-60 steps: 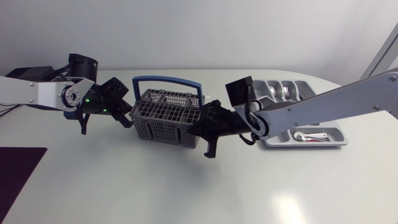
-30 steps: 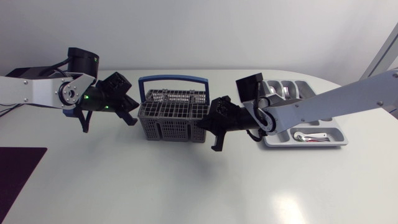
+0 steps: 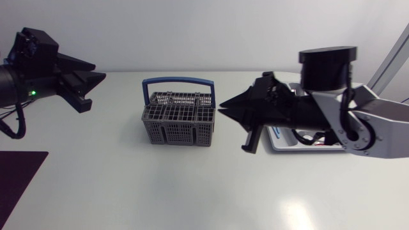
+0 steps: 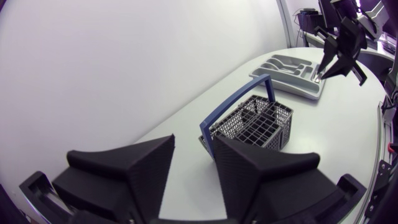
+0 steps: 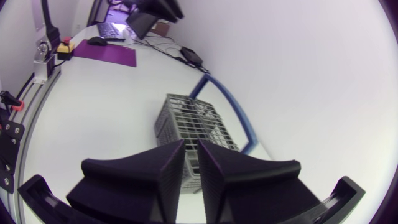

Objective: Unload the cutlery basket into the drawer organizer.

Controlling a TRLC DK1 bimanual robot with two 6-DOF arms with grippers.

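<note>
Drawer organizer [image 3: 284, 144] mostly hidden behind the right arm [image 3: 358, 121] in the head view, what lies in it unclear, cutlery basket [image 3: 179, 118] contents too small to tell, left arm [image 3: 19, 83] and dark mat [image 3: 16, 179] cut by the edge

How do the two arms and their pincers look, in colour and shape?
The left pincer and right pincer are matte black, each with two broad wedge-shaped fingers. The right arm has silver-grey links and a black cylindrical joint. A small green light glows on the left arm, where a black cable hangs.
</note>
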